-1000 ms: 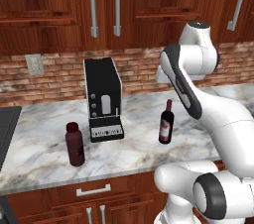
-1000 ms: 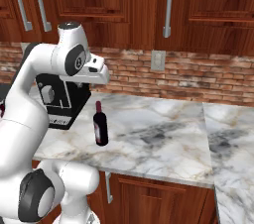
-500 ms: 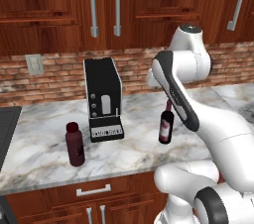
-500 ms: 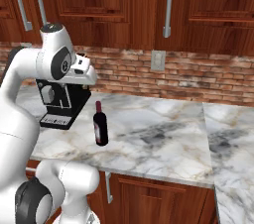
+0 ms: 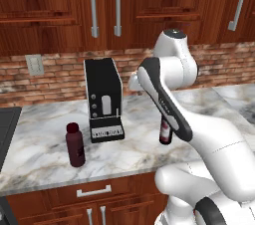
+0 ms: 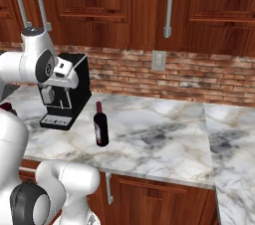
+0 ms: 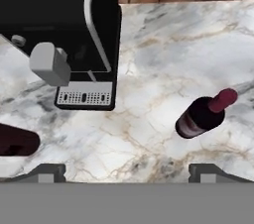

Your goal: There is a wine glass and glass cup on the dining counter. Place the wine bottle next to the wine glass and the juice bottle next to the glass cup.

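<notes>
The wine bottle [image 6: 101, 125], slim and dark with a red neck, stands on the marble wall counter [image 6: 169, 134] right of a black coffee machine [image 5: 103, 98]; my arm partly hides it in the left base view [image 5: 165, 133]. The stout maroon juice bottle [image 5: 75, 145] stands left of the machine. My gripper [image 7: 127, 172] hangs open and empty above the counter. From the hand view, the wine bottle [image 7: 202, 115] is to the right and the juice bottle [image 7: 15, 141] at the left edge. The wine glass, glass cup and dining counter are out of view.
Dark wood wall cabinets and a brick backsplash rise behind the counter. The coffee machine [image 7: 59, 34] stands between the two bottles. The counter turns a corner at the right [image 6: 234, 149]. A dark stovetop edge [image 5: 6, 129] lies at the far left.
My arm has swung left, carrying the hand from above the wine bottle toward the coffee machine. Both bottles stand where they were.
</notes>
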